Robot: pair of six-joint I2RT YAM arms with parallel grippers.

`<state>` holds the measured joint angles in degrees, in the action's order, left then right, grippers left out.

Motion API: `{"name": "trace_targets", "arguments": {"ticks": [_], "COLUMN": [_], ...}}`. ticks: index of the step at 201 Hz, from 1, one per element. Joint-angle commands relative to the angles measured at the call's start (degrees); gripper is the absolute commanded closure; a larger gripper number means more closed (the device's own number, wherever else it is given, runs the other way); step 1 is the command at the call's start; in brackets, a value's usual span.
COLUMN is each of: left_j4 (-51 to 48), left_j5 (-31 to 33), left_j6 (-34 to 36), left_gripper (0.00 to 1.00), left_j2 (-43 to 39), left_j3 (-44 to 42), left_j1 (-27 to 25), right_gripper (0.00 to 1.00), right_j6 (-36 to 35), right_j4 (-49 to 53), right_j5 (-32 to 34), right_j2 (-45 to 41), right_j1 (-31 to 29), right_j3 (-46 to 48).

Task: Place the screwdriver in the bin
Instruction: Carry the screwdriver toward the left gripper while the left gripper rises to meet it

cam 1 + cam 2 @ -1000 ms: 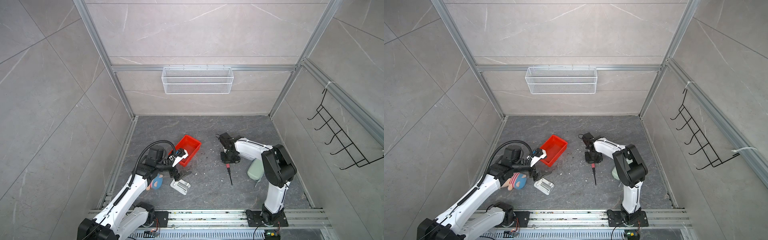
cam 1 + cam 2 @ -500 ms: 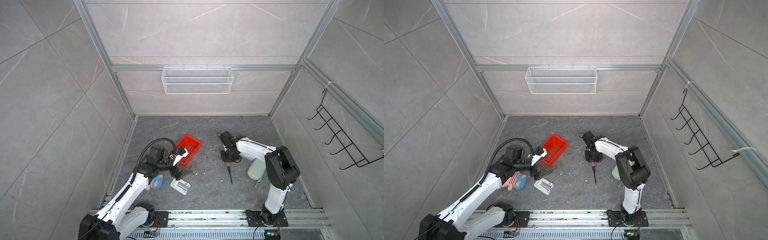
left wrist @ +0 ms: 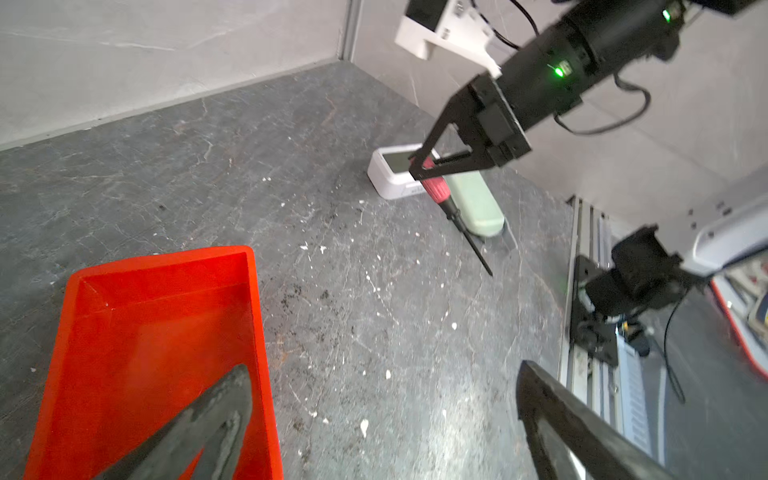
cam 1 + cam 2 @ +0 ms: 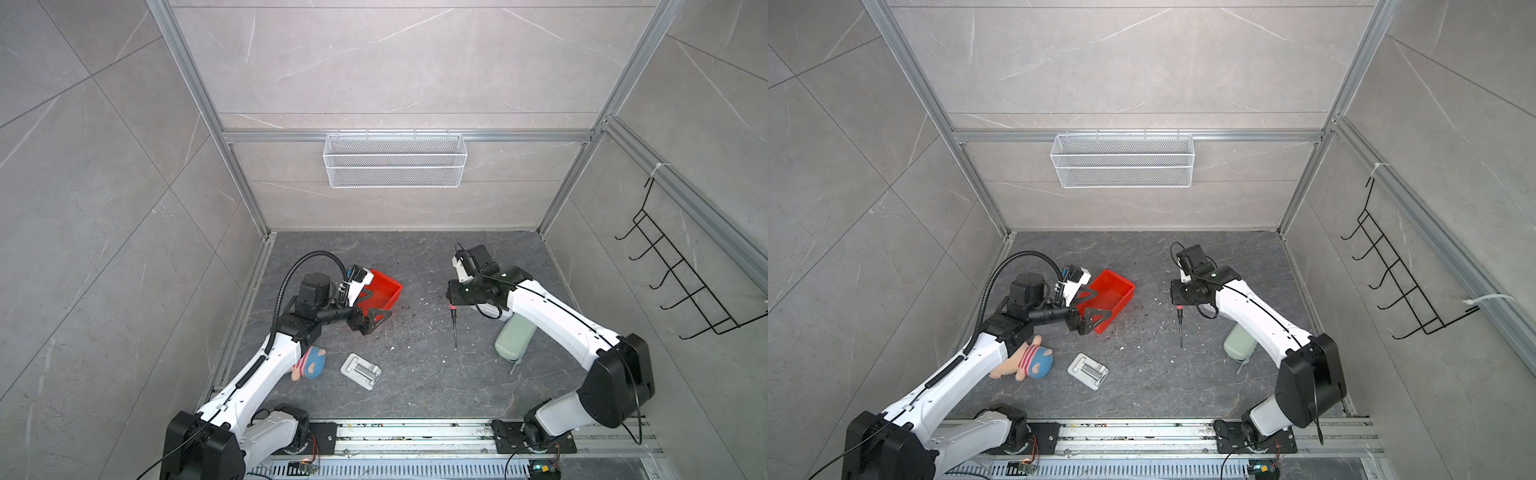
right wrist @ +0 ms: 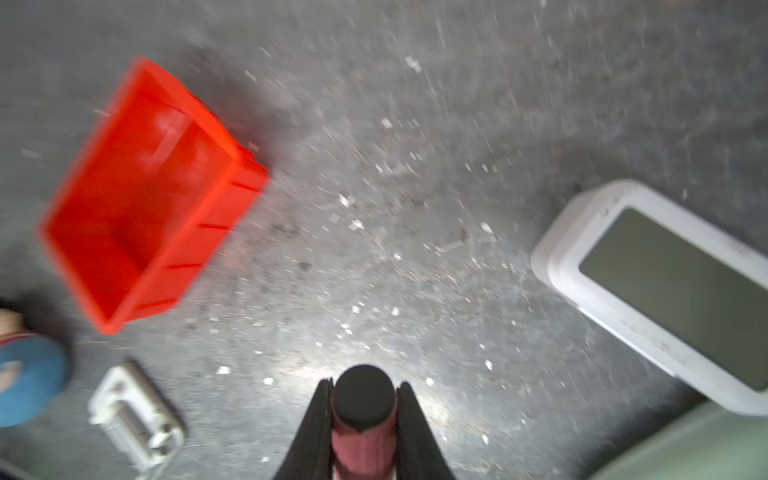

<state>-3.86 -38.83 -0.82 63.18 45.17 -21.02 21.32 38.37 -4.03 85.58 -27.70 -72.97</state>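
Top views both place a striped plush doll (image 4: 309, 365) and a white clip-like fitting (image 4: 360, 370) nearest the front rail, on the grey table (image 4: 415, 395). Further in, a pale green case (image 4: 513, 338) lies under the right arm. Beside it the right gripper (image 4: 451, 303) has its fingers (image 5: 316, 428) clamped on the red handle of the screwdriver (image 4: 453, 321), which hangs shaft-down, well apart from the bin (image 4: 390, 286); whether its tip touches the table I cannot tell. At the bin's near end the left gripper (image 4: 381, 309) hovers, fingers spread wide. A white mesh basket (image 4: 395, 166) hangs on the back wall.
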Motion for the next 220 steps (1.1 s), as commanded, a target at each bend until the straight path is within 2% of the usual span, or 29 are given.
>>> {"name": "trace_targets", "arguments": {"ticks": [1,27,46,85,124,170,220], "left_j4": [6.7,12.7,19.5,24.0,27.0,29.5,31.1], "left_j5": [5.3,5.3,4.8,2.4,1.6,1.2,0.7], "left_j6": [-16.9,-26.1,-30.3,-31.8,-34.5,-35.3,-36.1], "left_gripper": [0.0,0.0,0.0,0.01,0.09,0.3,0.63], "left_j2": [1.7,4.9,7.1,10.7,13.2,15.4,15.9], "left_j3": [4.3,6.2,6.5,8.7,9.3,9.6,9.4], "left_j1": [-0.4,-1.7,-3.8,-8.1,-10.8,-13.4,-13.7], "right_gripper": [1.0,1.0,1.0,1.0,1.0,1.0,1.0], "right_j6": [-1.8,-2.0,-0.9,1.8,4.0,7.2,7.9], "right_j4": [-5.2,-8.3,-12.5,-20.3,-26.8,-32.8,-33.2], "right_j5": [-7.8,-15.5,-19.2,-26.5,-31.3,-33.3,-33.3], "right_j2": [-2.9,-3.6,-4.4,-4.5,-4.5,-5.0,-5.2], "right_j1": [0.1,0.1,0.1,0.1,0.0,0.0,0.0], "right_j3": [-2.6,-4.2,-4.0,-4.0,-3.0,-1.0,-0.7]}}
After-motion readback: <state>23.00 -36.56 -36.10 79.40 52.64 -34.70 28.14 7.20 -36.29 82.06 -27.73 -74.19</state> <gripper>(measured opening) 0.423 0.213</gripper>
